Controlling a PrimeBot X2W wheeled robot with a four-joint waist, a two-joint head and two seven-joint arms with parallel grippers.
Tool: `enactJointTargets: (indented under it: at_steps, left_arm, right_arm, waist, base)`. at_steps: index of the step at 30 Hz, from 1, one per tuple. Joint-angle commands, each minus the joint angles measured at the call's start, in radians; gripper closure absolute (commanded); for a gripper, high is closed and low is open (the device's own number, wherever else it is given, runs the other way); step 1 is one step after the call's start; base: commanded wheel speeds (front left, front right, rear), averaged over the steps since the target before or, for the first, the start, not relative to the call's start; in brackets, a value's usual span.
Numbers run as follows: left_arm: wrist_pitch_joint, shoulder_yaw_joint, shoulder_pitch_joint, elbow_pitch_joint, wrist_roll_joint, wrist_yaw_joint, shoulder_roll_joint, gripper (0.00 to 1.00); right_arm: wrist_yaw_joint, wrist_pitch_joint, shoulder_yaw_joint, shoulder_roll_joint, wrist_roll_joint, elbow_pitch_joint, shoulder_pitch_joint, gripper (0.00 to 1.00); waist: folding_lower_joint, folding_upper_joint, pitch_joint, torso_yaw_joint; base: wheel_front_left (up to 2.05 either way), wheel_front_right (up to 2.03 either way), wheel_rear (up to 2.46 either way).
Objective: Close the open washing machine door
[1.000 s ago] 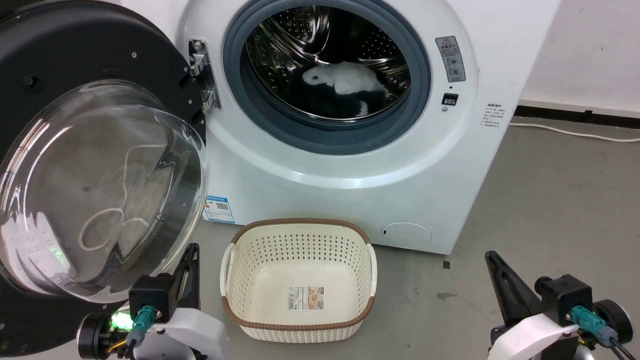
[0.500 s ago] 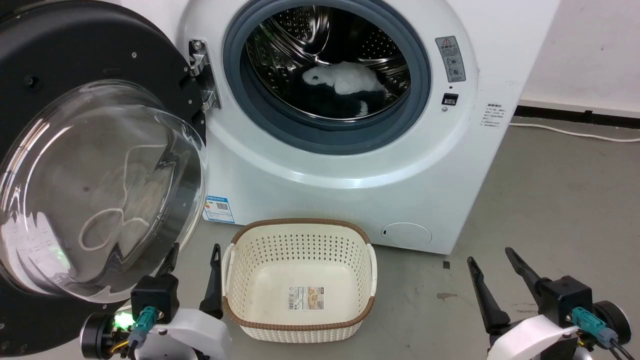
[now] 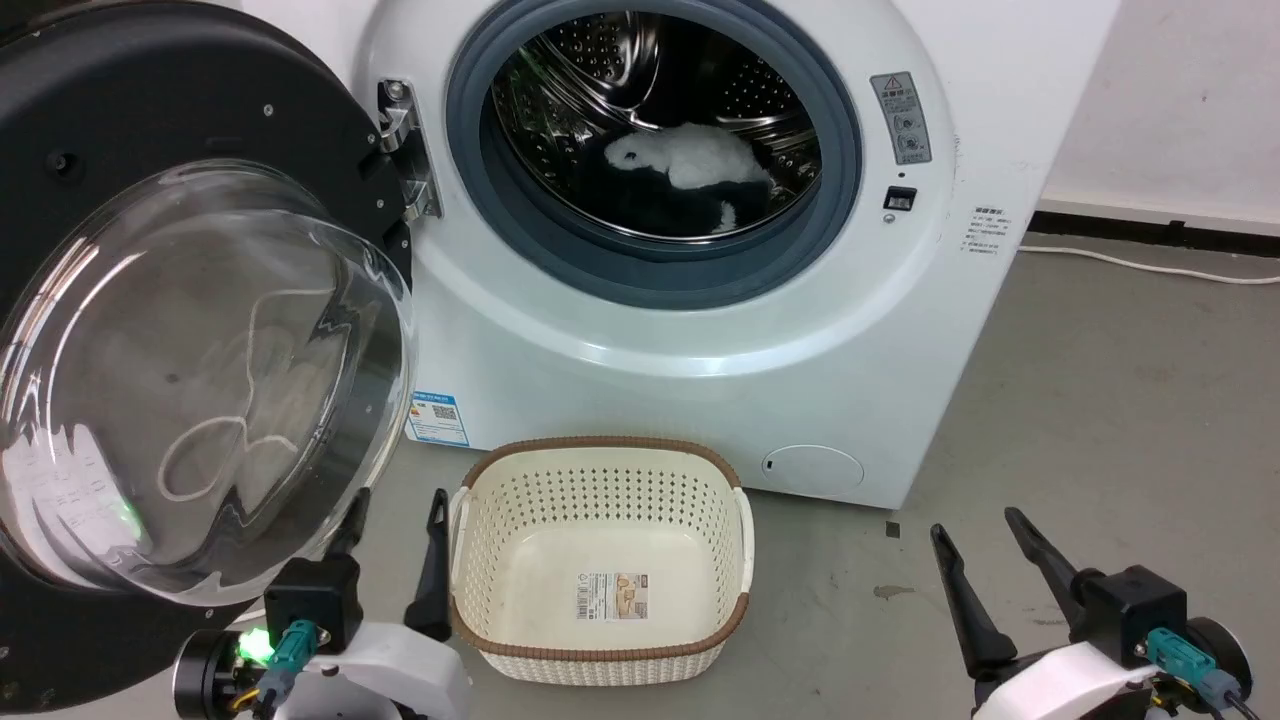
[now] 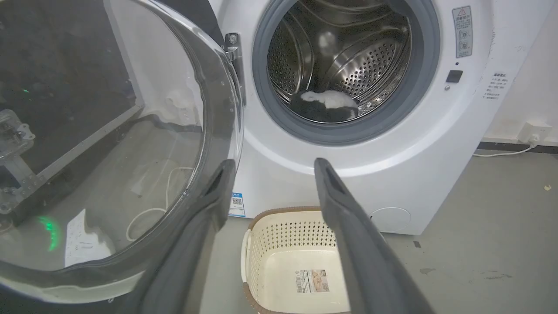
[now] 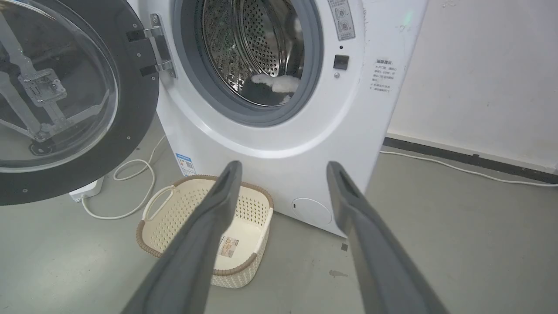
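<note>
On the robot's left side, the washing machine door (image 3: pixel 190 350) stands swung wide open on its metal hinge (image 3: pixel 410 160), clear of the grey-ringed drum opening (image 3: pixel 655 270), where a white cloth (image 3: pixel 690 158) lies. Low beside the door's glass bowl, the left fingers (image 3: pixel 432 570) are spread apart and empty, next to a cream basket (image 3: pixel 600 447) on the floor. The right fingers (image 3: pixel 962 600), likewise spread and empty, sit well right of the basket.
</note>
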Motion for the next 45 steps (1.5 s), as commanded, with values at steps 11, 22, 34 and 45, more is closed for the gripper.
enactJointTargets:
  at_steps: [11,22,34,45]
  left_arm:
    - [-0.031,-0.001,0.013,-0.031,-0.048,0.003,0.000,1.00]
    - [-0.054,0.146,-0.038,-0.213,-0.160,0.048,0.000,1.00]
    - [-0.079,0.465,-0.118,-0.222,-0.207,0.016,0.000,1.00]
    - [-0.097,0.583,-0.218,0.017,-0.173,-0.022,0.091,1.00]
  right_arm:
    - [0.000,-0.031,0.005,0.000,0.039,0.022,0.020,0.00]
    - [0.000,-0.054,0.003,0.000,0.068,0.046,0.032,0.00]
    - [0.000,-0.079,-0.007,0.000,0.102,0.073,0.045,0.00]
    - [0.001,-0.079,-0.051,0.000,0.071,0.055,0.018,0.00]
  waist:
    - [0.0000,0.0000,-0.001,0.008]
    - [0.0000,0.0000,-0.005,0.056]
    - [0.0000,0.0000,-0.007,0.156]
    - [0.0000,0.0000,0.076,0.223]
  base:
    - [0.00,0.00,0.00]
    - [0.00,0.00,0.00]
    - [0.00,0.00,0.00]
    - [0.00,0.00,0.00]
